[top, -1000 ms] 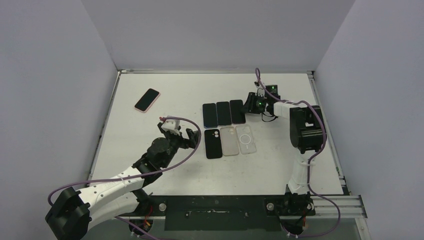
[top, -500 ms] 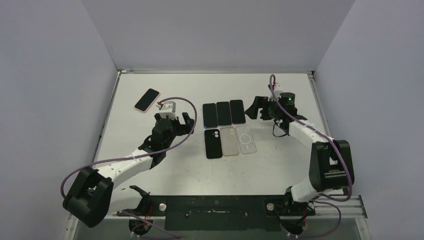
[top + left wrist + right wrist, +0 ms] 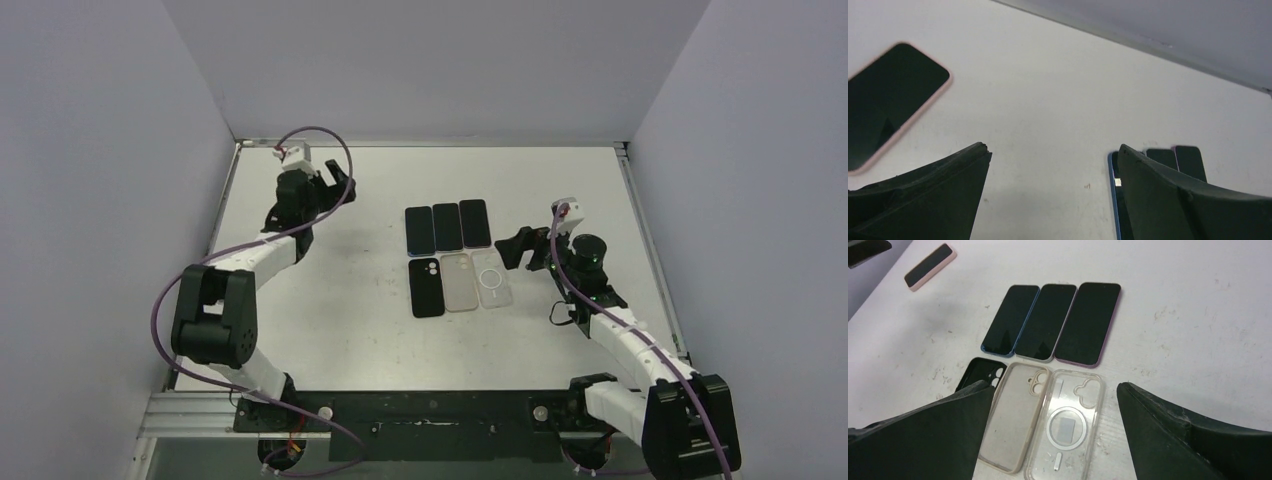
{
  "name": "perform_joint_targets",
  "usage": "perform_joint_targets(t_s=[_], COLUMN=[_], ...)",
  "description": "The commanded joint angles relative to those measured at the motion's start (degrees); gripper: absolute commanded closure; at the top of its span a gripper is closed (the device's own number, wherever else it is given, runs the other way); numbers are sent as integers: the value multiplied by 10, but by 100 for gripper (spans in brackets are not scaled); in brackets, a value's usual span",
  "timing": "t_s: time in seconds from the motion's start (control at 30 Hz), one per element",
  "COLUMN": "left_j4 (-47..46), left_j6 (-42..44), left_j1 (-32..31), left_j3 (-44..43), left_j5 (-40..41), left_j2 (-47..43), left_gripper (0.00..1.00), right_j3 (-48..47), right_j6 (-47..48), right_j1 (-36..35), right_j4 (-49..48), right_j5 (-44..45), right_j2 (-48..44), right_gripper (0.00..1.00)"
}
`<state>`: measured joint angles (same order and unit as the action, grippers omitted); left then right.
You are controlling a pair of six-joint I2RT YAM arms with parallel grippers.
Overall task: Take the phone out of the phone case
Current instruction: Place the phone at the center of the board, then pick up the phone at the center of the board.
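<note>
White tabletop [image 3: 350, 300]: left tool [image 3: 1053, 150] gapes wide and empty near the pink-cased phone [image 3: 893, 100], right tool [image 3: 1053, 384] likewise.

No legible text, label, brand name, number or sign appears in any view. The only marking is on the clear case [image 3: 1066, 426] lying on the surface: a white ring with a short vertical bar below it, carrying no characters. The screen of the cased phone [image 3: 929, 266] is dark and displays nothing readable.
</note>
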<state>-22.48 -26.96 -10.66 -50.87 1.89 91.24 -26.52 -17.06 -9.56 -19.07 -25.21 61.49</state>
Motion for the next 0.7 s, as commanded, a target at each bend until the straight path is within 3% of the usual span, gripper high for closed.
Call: perform_joint_targets(t_s=[0.0,0.13,0.33,0.67], left_j4=[4,89,129,158], left_j6=[27,103,168,288], left_j1=[45,110,203,248], left_j3=[-98,-203,-277,-378], left_j5=[-57,-106,-174,-272], left_j2=[48,120,210,337], left_gripper=[2,3,3,3], right_j3=[37,50,48,46], right_j6=[-13,-12,-3,3], right_j1=[-14,-23,-40,-43], right_j4=[-103,-109,-110,-112], right_j5=[34,37,40,42], right_j2=[-41,-51,-46,-30], right_gripper=[0,0,0,0])
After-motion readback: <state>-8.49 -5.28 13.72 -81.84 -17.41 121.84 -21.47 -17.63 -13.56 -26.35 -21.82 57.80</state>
